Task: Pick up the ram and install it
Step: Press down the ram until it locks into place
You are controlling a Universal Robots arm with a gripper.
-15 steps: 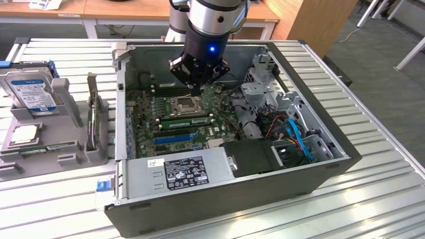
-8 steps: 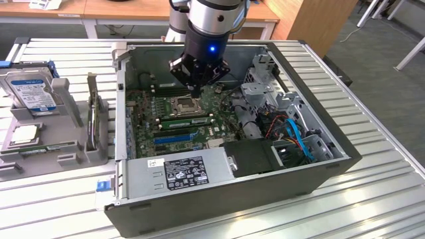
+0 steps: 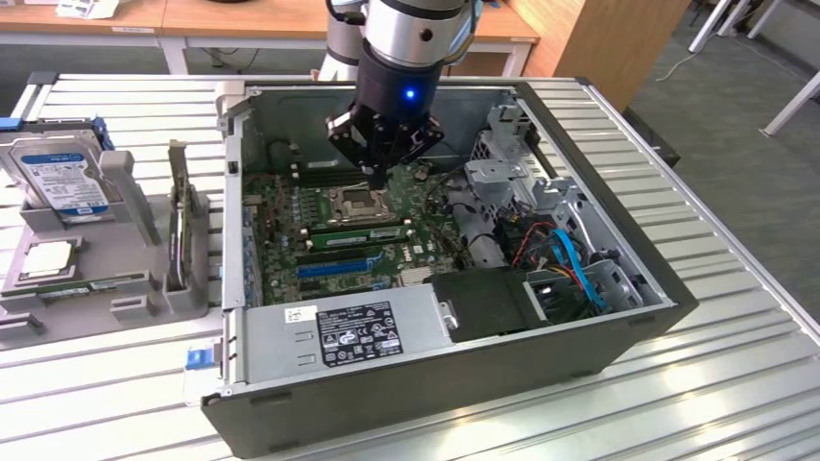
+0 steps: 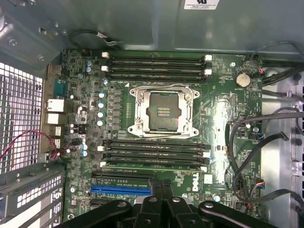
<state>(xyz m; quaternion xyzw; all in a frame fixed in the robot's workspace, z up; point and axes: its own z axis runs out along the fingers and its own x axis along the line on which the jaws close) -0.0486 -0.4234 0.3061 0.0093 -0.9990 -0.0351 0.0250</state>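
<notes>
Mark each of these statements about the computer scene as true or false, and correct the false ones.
1. The fingers are shut. True.
2. A cooler covers the socket. False: the socket is bare, with its metal frame in plain sight.
3. A ram sits in a slot between the socket and the blue slot. True.
4. The hard drive lies inside the case. False: it stands in the grey holder outside the case, at the exterior view's left.
5. The gripper hangs over the motherboard, inside the case. True.
</notes>
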